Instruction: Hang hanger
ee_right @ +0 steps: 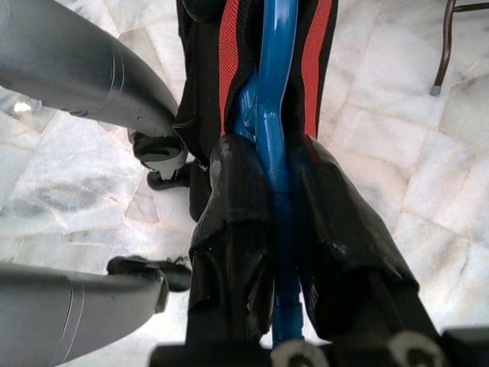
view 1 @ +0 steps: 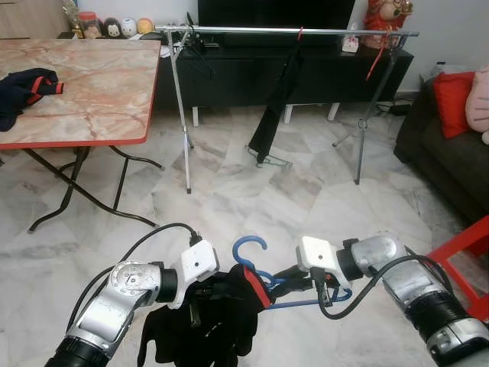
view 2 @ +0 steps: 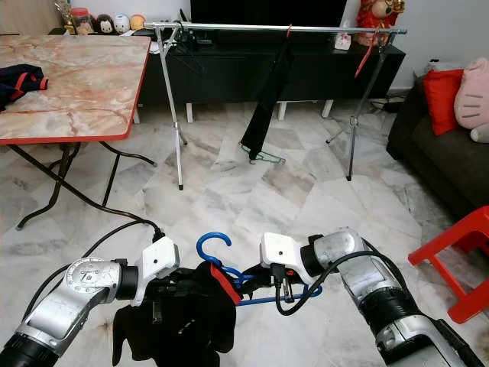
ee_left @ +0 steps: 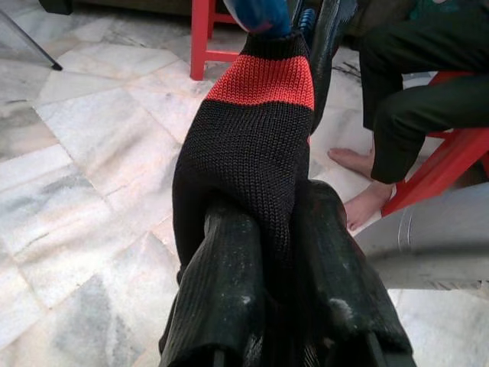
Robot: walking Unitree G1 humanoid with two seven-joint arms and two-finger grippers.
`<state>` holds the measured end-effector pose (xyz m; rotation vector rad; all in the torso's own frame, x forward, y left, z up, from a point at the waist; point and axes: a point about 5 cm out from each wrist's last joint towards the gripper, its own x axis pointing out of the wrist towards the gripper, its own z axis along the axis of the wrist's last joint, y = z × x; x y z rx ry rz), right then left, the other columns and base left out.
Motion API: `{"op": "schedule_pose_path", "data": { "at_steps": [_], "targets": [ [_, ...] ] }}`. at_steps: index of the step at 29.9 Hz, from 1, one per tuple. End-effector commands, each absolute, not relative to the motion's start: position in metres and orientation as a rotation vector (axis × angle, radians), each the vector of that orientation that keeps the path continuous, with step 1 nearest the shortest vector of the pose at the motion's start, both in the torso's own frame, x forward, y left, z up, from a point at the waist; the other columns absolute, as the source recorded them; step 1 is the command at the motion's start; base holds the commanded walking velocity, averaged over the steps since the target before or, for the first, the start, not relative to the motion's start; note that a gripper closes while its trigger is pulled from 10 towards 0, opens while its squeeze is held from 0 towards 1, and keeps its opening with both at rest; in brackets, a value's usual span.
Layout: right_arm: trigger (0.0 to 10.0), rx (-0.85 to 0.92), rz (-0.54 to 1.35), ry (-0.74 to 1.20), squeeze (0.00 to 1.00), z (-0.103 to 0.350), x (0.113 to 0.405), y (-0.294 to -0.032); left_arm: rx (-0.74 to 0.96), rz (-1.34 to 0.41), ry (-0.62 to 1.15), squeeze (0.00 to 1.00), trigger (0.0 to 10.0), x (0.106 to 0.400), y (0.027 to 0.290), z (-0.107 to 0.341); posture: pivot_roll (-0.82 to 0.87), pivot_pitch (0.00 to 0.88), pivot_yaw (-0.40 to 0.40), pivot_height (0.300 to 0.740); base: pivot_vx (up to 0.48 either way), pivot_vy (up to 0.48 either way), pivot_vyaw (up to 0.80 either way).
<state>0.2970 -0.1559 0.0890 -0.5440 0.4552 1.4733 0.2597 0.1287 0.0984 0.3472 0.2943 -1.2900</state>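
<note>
A blue plastic hanger (view 1: 252, 264) with its hook up is held low over the floor, a black garment with a red band (view 1: 206, 321) draped on it. My right gripper (view 1: 294, 279) is shut on the hanger's blue bar (ee_right: 276, 199). My left gripper (view 1: 218, 294) is shut on the black knit fabric (ee_left: 256, 168) by the red band. Across the room stands a metal clothes rail (view 1: 290, 31) on thin legs, with a dark garment (view 1: 276, 99) hanging from it.
A folding table with a marble-pattern top and red rim (view 1: 92, 139) stands at the left with dark clothes (view 1: 27, 88) on it. A dark sofa (view 1: 451, 153) sits at the right, a red stool (view 1: 470, 245) near it. A person's legs (ee_left: 412, 92) show in the left wrist view.
</note>
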Motion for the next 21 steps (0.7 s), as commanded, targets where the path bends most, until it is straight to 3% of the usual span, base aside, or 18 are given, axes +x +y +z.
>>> {"op": "schedule_pose_path", "data": {
  "at_steps": [1,2,3,4,21],
  "targets": [
    [0.0,-0.524,1.451,0.446,0.00,0.086,0.296,-0.155,0.385,-1.300,0.235,0.00,10.0,0.267,0.128,0.113,0.01,0.000,-0.069,0.740,0.000,0.000,0.00],
    [0.0,-0.522,1.450,0.446,0.00,0.085,0.296,-0.154,0.388,-1.300,0.237,0.00,10.0,0.268,0.129,0.114,0.01,0.000,-0.069,0.740,0.000,0.000,0.00],
    [0.0,-0.520,1.449,0.444,0.00,0.085,0.296,-0.153,0.392,-1.302,0.239,0.87,10.0,0.268,0.131,0.114,0.01,0.000,-0.065,0.740,0.000,0.000,0.00],
    [0.0,-0.518,1.441,0.439,0.00,0.085,0.297,-0.153,0.393,-1.307,0.244,1.00,10.0,0.269,0.132,0.115,0.01,0.000,-0.064,0.740,0.000,0.000,0.00],
    [0.0,-0.486,1.253,0.342,0.00,0.086,0.312,-0.143,0.463,-1.301,0.267,1.00,10.0,0.276,0.145,0.123,0.02,0.000,-0.052,0.740,0.000,0.000,0.00]
  ]
}}
